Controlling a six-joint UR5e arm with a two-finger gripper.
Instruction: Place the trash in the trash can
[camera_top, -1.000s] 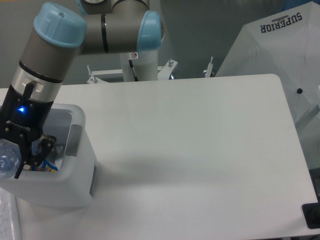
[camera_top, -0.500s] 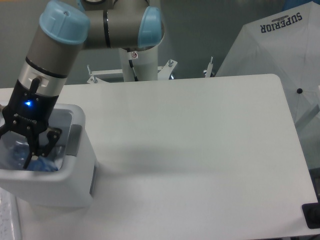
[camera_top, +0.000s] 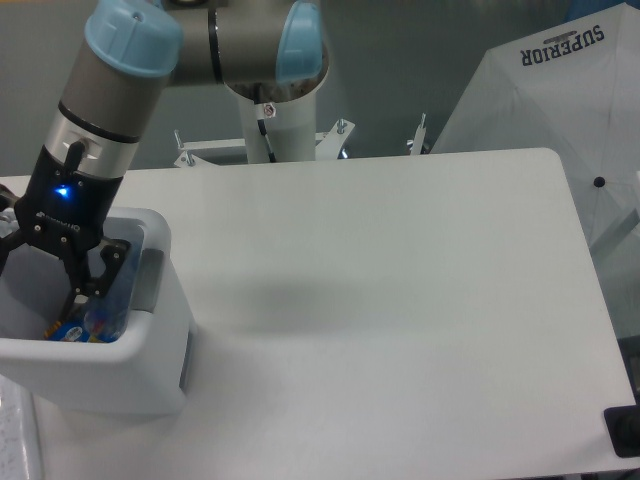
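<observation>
Camera view from above: my gripper (camera_top: 45, 280) hangs over the mouth of the white trash can (camera_top: 150, 375) at the tabletop's (camera_top: 400, 300) left edge, its fingers (camera_top: 105, 262) spread apart and holding nothing. Inside the bin lies the bottle (camera_top: 100, 310), beside blue-and-orange packaging (camera_top: 65, 330).

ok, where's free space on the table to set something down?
Nearly all of the table: everything from the bin rightward to the far edge and from the arm base forward lies bare. The left end is crowded, with the bin there and the open pincer hanging over its opening.
</observation>
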